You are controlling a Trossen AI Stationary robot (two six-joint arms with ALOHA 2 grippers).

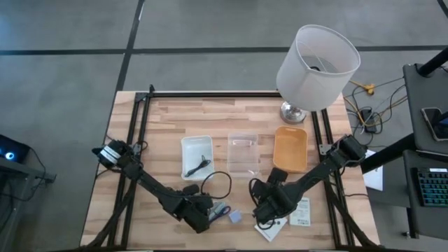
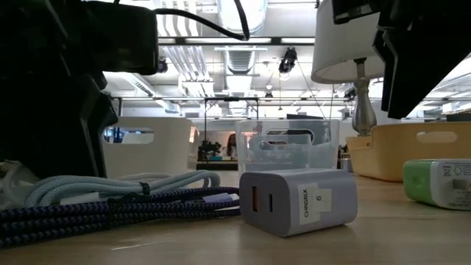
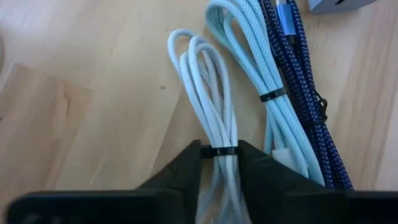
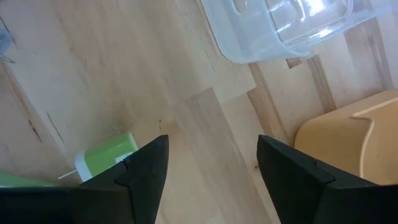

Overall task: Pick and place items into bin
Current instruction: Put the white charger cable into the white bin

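Several cable bundles lie near the table's near edge: a pale white one, a light-blue one and a dark blue braided one, also seen in the low view. My left gripper is shut on the white bundle. A lavender charger block rests flat on the table beside them. My right gripper hovers open over bare wood. A green piece lies beside one of its fingers. White packets lie near it. My left gripper pinches the white cable bundle between its two fingers at the black tie that binds the strands. The fingers come from above at a slant. The bundle's looped end stretches ahead of them on the table.
Three bins stand mid-table: a white one holding a dark cable, a clear one and an orange one. A lamp stands at the far right corner. Black rails run along both table sides.
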